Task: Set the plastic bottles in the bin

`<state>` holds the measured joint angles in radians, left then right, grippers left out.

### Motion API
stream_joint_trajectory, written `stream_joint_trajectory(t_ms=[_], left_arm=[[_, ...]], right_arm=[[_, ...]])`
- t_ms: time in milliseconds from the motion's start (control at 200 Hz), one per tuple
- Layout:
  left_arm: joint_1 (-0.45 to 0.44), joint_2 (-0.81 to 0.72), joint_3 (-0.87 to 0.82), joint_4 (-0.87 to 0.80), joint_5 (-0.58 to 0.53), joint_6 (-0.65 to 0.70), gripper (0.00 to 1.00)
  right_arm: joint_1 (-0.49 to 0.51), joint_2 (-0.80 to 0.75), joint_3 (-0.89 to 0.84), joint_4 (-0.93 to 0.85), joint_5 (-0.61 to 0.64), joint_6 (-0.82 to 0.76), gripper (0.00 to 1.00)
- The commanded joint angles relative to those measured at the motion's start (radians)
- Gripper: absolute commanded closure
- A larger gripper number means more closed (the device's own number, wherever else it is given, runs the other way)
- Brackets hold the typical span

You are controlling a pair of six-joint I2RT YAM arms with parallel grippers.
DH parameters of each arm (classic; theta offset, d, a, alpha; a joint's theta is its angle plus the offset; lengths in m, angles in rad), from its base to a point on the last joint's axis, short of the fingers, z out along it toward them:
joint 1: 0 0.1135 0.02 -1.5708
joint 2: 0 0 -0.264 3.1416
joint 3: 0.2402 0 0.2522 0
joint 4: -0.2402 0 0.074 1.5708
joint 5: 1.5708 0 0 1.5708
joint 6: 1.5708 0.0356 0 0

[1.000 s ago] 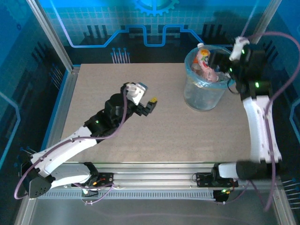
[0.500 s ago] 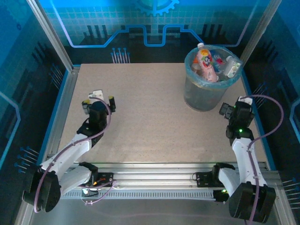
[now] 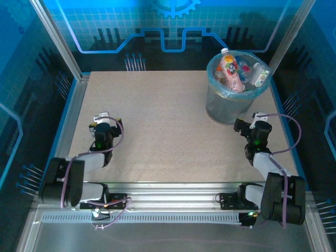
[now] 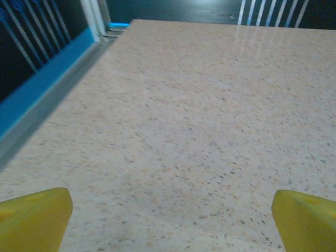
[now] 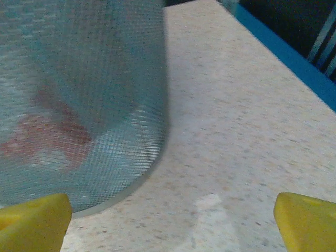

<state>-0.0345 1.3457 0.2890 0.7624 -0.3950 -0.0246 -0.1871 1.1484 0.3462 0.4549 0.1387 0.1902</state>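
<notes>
The bin (image 3: 231,107) stands at the back right of the table, a round translucent tub lined with a pale blue-green bag. Several plastic bottles lie inside it. A pink bottle (image 3: 230,71) with a white cap pokes above the rim, and a clear bottle (image 3: 258,74) rests against the right side. My right gripper (image 3: 251,123) hangs above the table just in front of the bin, open and holding nothing. In the right wrist view the bin wall (image 5: 79,94) is close at the left of the open gripper (image 5: 170,226). My left gripper (image 3: 104,124) rests folded back at the table's left, open (image 4: 170,226) over bare tabletop.
The speckled beige tabletop (image 3: 168,131) spreads between the two arms. A blue rail (image 4: 37,100) and metal frame run along the left edge, and another blue rail (image 5: 294,58) along the right edge beyond the bin.
The right arm has pulled away from above the bin and folded down in front of it; a clear bottle now lies in the bin. The left arm has drawn back from mid-table to the left.
</notes>
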Motion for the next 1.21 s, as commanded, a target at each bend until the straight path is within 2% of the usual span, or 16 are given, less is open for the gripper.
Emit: stream_joint_trajectory(t_ms=[0,95,155,225,370,590,695,795,865,925,990,1201], left_arm=[[0.018,0.116,-0.031,0.315,0.206,0.000,0.01],[0.016,0.237,-0.040,0.470,0.235,0.024,0.01],[0.016,0.204,-0.033,0.393,0.223,0.009,0.01],[0.017,0.216,-0.021,0.389,0.195,0.005,0.01],[0.016,0.204,0.066,0.207,0.153,-0.011,0.01],[0.014,0.205,0.066,0.213,0.155,-0.006,0.01],[0.013,0.205,0.066,0.212,0.156,-0.006,0.01],[0.014,0.205,0.068,0.211,0.159,-0.004,0.01],[0.013,0.205,0.067,0.211,0.160,-0.004,0.01],[0.013,0.206,0.070,0.207,0.164,-0.003,0.01],[0.012,0.206,0.073,0.203,0.168,0.002,0.01],[0.012,0.207,0.073,0.201,0.169,0.002,0.01]], right_arm=[[0.024,0.013,-0.052,0.212,-0.129,-0.076,0.00],[0.033,0.024,-0.091,0.283,-0.179,-0.096,0.00],[0.035,0.016,-0.090,0.284,-0.239,-0.090,0.00],[0.049,0.009,-0.077,0.281,-0.287,-0.094,0.00],[0.077,0.043,-0.052,0.291,-0.280,-0.095,0.00],[0.092,0.200,-0.107,0.511,-0.230,-0.072,0.00],[0.106,0.239,-0.091,0.522,-0.193,-0.067,0.00],[0.165,0.259,-0.042,0.447,-0.124,-0.112,0.00],[0.172,0.351,-0.001,0.469,-0.171,-0.136,0.00],[0.197,0.344,0.068,0.313,-0.165,-0.170,0.00],[0.225,0.353,0.080,0.306,-0.125,-0.188,0.00],[0.231,0.356,0.082,0.306,-0.115,-0.190,0.00]])
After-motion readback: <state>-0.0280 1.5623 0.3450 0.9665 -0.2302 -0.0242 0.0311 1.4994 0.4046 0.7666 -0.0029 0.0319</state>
